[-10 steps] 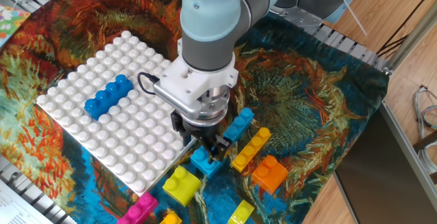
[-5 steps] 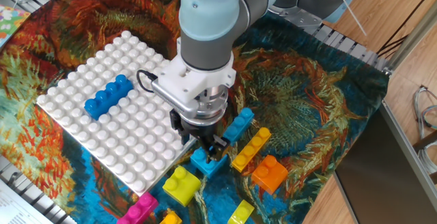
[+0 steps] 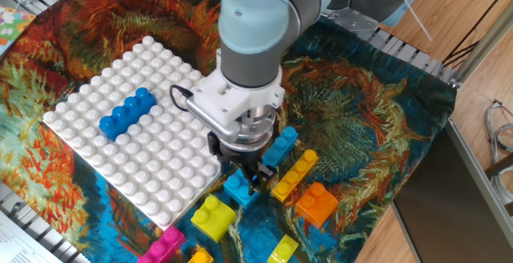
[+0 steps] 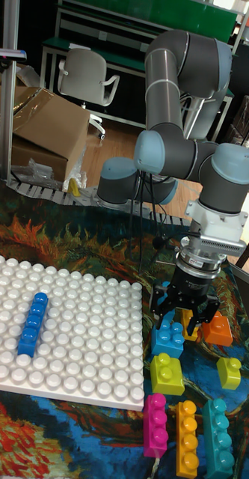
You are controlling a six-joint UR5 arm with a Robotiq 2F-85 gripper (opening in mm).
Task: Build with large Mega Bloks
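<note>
Our hand (image 4: 185, 309) over the light blue brick (image 4: 167, 338)
We see its fingers spread apart, hovering above the brick and gripping nothing; the brick sits on the worktop (image 3: 377, 135) just beside the baseplate (image 3: 96, 103).

a lab: office chair (image 4: 83, 78), cardboard box (image 4: 42, 131), aluminium framing (image 3: 481, 50)

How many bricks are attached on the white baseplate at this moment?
1: the dark blue brick lies on the left part of the baseplate. The tall view shows no other one there.
</note>
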